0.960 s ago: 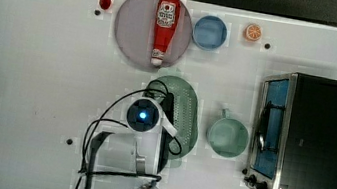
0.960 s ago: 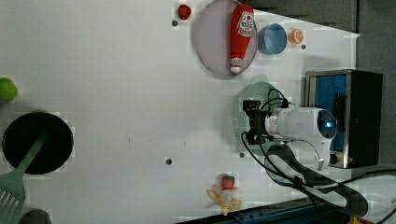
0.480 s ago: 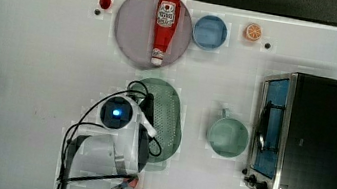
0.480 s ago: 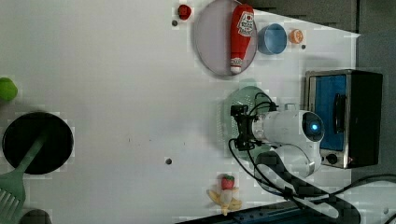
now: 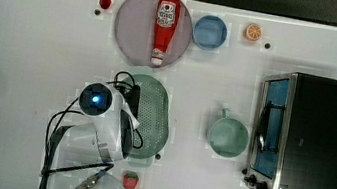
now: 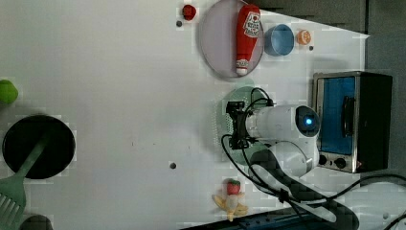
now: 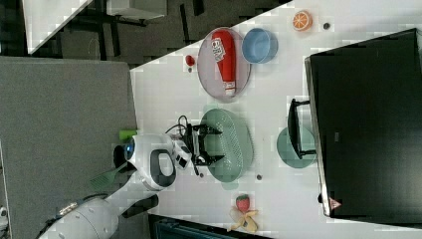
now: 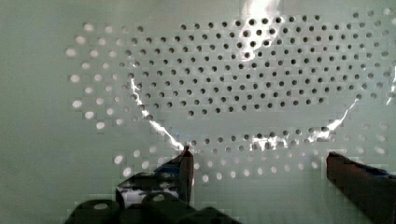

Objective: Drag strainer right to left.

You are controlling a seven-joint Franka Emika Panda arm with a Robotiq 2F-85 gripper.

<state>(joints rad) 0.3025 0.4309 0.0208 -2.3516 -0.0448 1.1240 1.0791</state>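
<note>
The strainer (image 5: 155, 118) is a pale mint-green oval colander dotted with small holes, lying mid-table below the grey plate in the top view. It also appears in the left view (image 6: 219, 117) and the right view (image 7: 234, 144). My gripper (image 7: 213, 145) reaches down into its bowl on the side toward the top view's left, fingers spread wide and open. In the wrist view the perforated strainer floor (image 8: 233, 84) lies close ahead, with both dark fingertips (image 8: 184, 168) low inside it and nothing between them. The gripper (image 5: 136, 115) hangs off the white wrist with the blue light.
A ketchup bottle (image 5: 164, 25) lies on a grey plate (image 5: 131, 28) just beyond the strainer. A blue bowl (image 5: 209, 32), a mint cup (image 5: 227, 137) and a toaster oven (image 5: 308, 141) stand toward the top view's right. A toy strawberry (image 5: 130, 181) sits near the front edge.
The arm and the strainer have both slid toward the top view's left, away from the mint cup. The fingers stayed spread inside the bowl.
</note>
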